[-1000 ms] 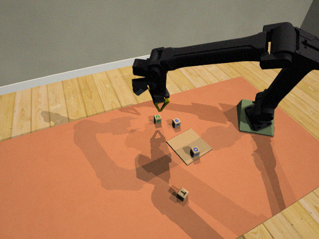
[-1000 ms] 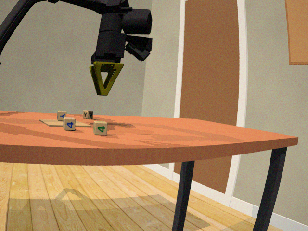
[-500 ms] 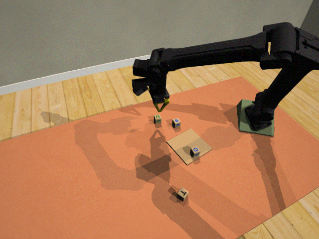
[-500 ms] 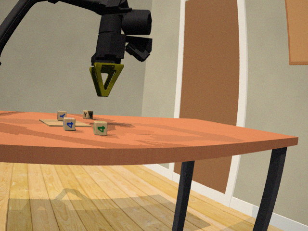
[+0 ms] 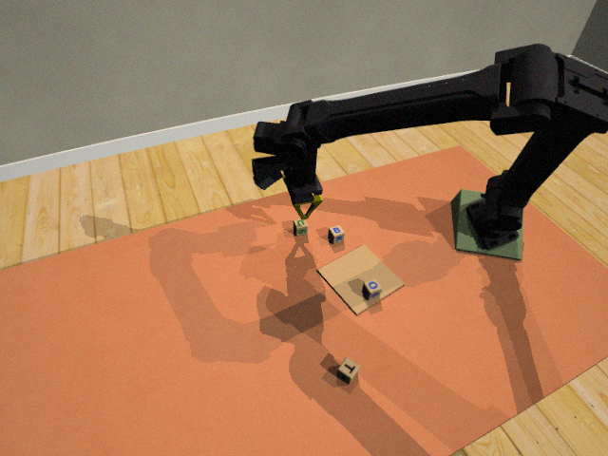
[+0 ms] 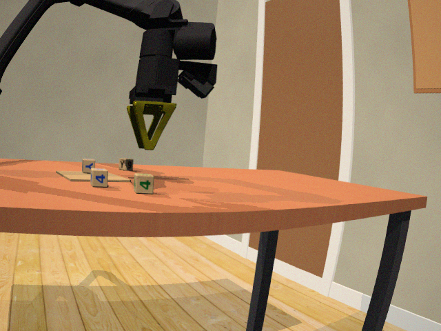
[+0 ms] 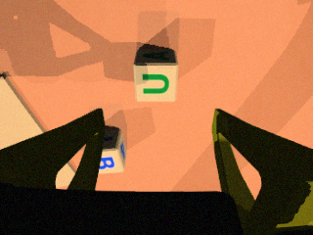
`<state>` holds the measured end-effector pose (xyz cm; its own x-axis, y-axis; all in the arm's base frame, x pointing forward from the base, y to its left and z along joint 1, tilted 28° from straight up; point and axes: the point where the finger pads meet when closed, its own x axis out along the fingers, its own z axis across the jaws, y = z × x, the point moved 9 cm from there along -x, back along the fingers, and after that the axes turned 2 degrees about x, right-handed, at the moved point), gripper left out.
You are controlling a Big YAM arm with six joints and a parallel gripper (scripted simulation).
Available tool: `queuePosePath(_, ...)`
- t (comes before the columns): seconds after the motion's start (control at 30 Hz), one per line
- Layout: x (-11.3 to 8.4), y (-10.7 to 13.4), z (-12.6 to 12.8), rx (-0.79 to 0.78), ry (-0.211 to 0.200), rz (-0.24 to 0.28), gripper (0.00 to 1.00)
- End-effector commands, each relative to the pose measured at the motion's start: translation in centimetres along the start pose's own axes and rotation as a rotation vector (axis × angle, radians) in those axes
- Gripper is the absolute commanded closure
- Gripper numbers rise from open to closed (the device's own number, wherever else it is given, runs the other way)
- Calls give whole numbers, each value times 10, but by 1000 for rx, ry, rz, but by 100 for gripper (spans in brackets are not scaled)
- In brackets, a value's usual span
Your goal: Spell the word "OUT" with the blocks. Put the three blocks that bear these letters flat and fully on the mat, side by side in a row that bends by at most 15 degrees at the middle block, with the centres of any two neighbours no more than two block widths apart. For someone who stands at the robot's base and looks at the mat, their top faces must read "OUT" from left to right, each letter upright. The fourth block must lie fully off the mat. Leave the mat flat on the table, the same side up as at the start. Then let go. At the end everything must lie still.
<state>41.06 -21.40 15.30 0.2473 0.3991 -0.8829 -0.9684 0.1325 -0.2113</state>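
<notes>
fingers [image 5: 305, 217] [image 6: 149, 148]: yellow, triangular, apart | cubic blocks | thin, flat, squarish mat [image 5: 343, 269] [image 6: 72, 176] [image 7: 15, 119]

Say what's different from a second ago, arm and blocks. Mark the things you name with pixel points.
The open fingers [image 5: 316, 203] [image 6: 162, 124] came down toward the U block [image 5: 299, 227] [image 6: 143, 183] [image 7: 156, 83]; nothing gripped or released. U block, B block [image 5: 336, 234] [image 6: 99, 177] [image 7: 113, 162], O block [image 5: 371, 289] [image 6: 88, 165], T block [image 5: 348, 370] [image 6: 126, 164] and mat [image 5: 355, 265] [image 6: 72, 175] [image 7: 15, 113] stayed put.
</notes>
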Motion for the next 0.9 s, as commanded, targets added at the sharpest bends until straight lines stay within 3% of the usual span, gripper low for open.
queuePosePath(0.0,14,-5,3,-3,-6,6,36)
queuePosePath(0.23,16,-13,2,-12,1,-10,36)
queuePosePath(0.43,30,-5,3,-3,-7,6,36)
queuePosePath(0.87,36,-4,3,-6,-8,8,36)
